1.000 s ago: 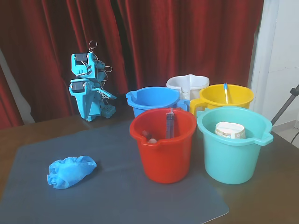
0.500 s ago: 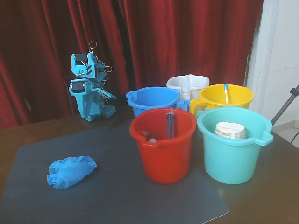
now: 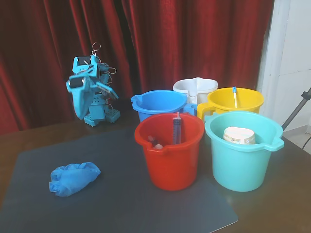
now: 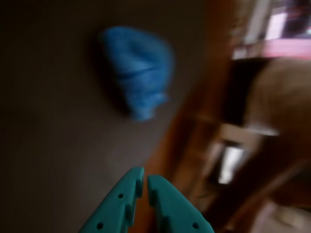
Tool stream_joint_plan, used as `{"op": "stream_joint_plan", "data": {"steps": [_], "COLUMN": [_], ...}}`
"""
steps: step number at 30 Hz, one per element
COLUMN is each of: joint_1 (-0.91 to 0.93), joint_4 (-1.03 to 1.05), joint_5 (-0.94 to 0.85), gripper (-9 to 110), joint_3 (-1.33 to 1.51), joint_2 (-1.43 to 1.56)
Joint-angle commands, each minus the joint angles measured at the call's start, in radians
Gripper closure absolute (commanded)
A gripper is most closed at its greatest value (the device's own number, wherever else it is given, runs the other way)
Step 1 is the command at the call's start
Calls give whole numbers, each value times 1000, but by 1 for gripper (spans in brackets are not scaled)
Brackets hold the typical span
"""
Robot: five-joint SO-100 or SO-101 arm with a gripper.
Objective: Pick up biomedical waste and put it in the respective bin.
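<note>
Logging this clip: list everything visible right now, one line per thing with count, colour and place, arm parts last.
Disposable cap: 1, light blue, crumpled on mat, fixed view's left.
Red bucket: 1, front centre; holds grey syringe.
Teal bucket: 1, front right; holds white tub.
Yellow bucket: 1, back right; blue-tipped stick inside.
Blue bucket: 1, behind red.
White bucket: 1, rearmost.
Mat: 1, dark grey, on brown table.
Curtain: red, backdrop.
Arm: 1, teal, back left.
Gripper: jaws nearly closed, empty, away from the cap.

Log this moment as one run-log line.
phase: approach | gripper: jaws shut, empty | blue cap: on grey mat | yellow bucket: cap not in
</note>
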Motion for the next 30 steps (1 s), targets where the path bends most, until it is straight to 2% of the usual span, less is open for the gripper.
{"op": "stream_joint_plan", "data": {"steps": [1,4,7,12,13,15,18,19,25,30], "joint_1": [-5,6,6,6,6,6,6,6,48,80], "joint_4": [-51,12,123,445,571,724,887,962,1112,1120], "joint_5": [-69,-138,-169,-173,-170,-166,-173,-166,-164,-164], "gripper": [102,102,102,102,102,102,102,102,102,102], "joint_3": [-67,-189,-396,-1040,-1284,-1598,-1987,-2203,-2786,-2939], "joint_2": [2,-71,-264,-890,-1121,-1413,-1775,-1974,-2474,-2729]}}
